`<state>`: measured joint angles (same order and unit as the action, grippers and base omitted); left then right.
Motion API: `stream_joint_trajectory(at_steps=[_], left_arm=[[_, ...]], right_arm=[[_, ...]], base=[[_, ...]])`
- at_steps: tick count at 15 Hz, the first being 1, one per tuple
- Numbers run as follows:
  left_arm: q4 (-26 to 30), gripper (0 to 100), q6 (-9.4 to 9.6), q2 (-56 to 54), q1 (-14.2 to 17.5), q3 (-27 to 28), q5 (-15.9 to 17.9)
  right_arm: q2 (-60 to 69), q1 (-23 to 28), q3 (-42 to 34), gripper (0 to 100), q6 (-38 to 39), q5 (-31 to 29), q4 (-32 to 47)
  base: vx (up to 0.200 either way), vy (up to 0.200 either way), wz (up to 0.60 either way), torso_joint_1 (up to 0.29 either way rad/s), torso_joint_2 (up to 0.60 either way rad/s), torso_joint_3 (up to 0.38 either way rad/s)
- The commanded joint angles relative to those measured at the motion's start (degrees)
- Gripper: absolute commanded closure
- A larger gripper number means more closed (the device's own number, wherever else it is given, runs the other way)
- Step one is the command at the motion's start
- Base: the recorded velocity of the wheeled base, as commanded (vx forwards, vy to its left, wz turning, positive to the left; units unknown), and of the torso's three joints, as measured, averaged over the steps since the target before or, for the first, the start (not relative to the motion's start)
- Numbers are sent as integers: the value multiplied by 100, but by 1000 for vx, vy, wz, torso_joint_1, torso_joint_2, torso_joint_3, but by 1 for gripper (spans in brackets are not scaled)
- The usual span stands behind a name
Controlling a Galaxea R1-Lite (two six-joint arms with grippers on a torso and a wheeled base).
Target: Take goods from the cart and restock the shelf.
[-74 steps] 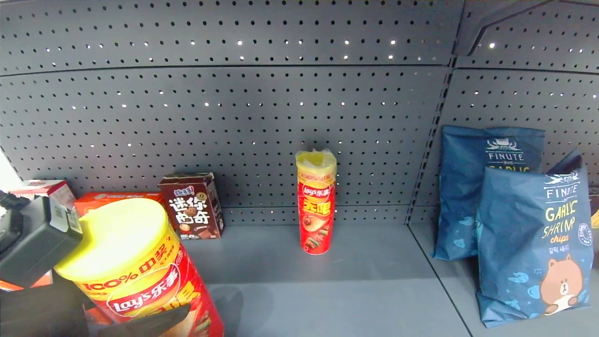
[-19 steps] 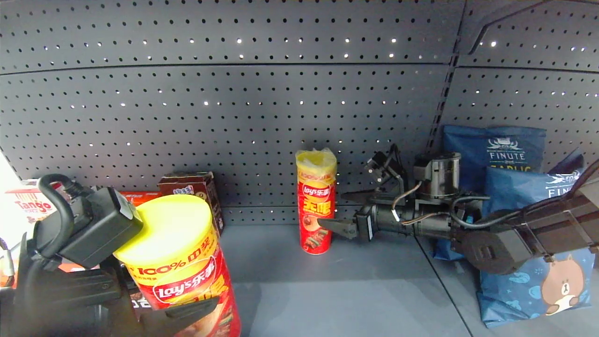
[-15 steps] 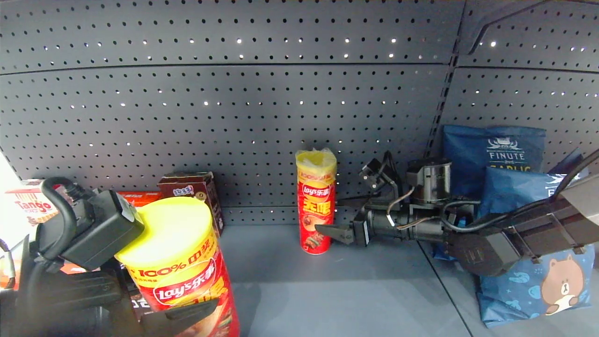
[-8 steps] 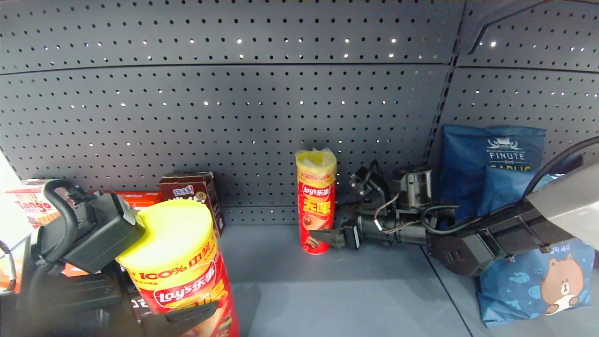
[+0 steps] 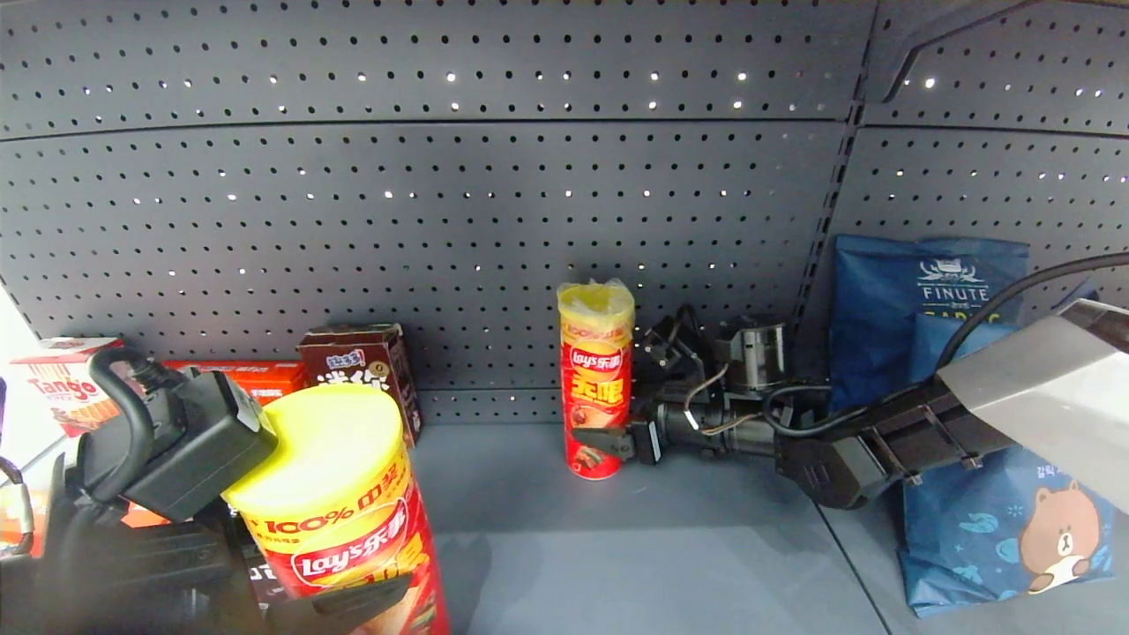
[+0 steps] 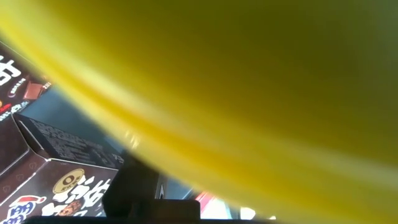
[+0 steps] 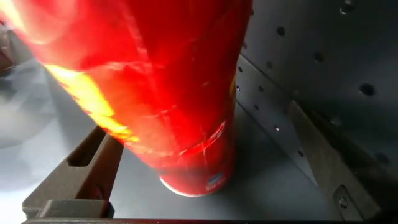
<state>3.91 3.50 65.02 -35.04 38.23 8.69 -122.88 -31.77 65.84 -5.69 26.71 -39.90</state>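
Right end effector (image 5: 609,434) spread wide, one finger each side of the slim red yellow-lidded chip tube (image 5: 596,379) standing upright at the back of the grey metal shelf (image 5: 670,547). Left end effector (image 5: 340,573) clamps a fat red yellow-lidded chip canister (image 5: 326,494), front left.

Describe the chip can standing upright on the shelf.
The can is a slim, glossy red tube with a yellow lid under crinkled clear film. It stands upright on the shelf, close to the pegboard, apart from other goods. The right gripper is open, its fingers on either side of the can's lower part; contact cannot be told.
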Motion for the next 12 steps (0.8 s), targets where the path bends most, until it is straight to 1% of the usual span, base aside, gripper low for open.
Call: stream_joint_trajectory(at_steps=[1, 3, 4, 10, 12], left_arm=[[-5, 100, 2, 1, 6, -17, 1], [-5, 100, 2, 1, 6, -17, 1], [-5, 100, 2, 1, 6, -17, 1], [-5, 100, 2, -7, 6, -96, 1], [-13, 100, 2, -113, 14, -219, 1]], right_arm=[[-140, -5, 87, 0, -2, 10, -9], [-236, -14, 227, 0, 7, 10, -9], [-254, -31, 254, 100, 7, 27, -9], [-184, -172, 210, 100, 16, 18, -27], [89, -286, 52, 100, 16, 10, -27]], base=[[0, 0, 0, 0, 0, 0], [0, 0, 0, 0, 0, 0], [0, 0, 0, 0, 0, 0], [0, 0, 0, 0, 0, 0], [0, 0, 0, 0, 0, 0]])
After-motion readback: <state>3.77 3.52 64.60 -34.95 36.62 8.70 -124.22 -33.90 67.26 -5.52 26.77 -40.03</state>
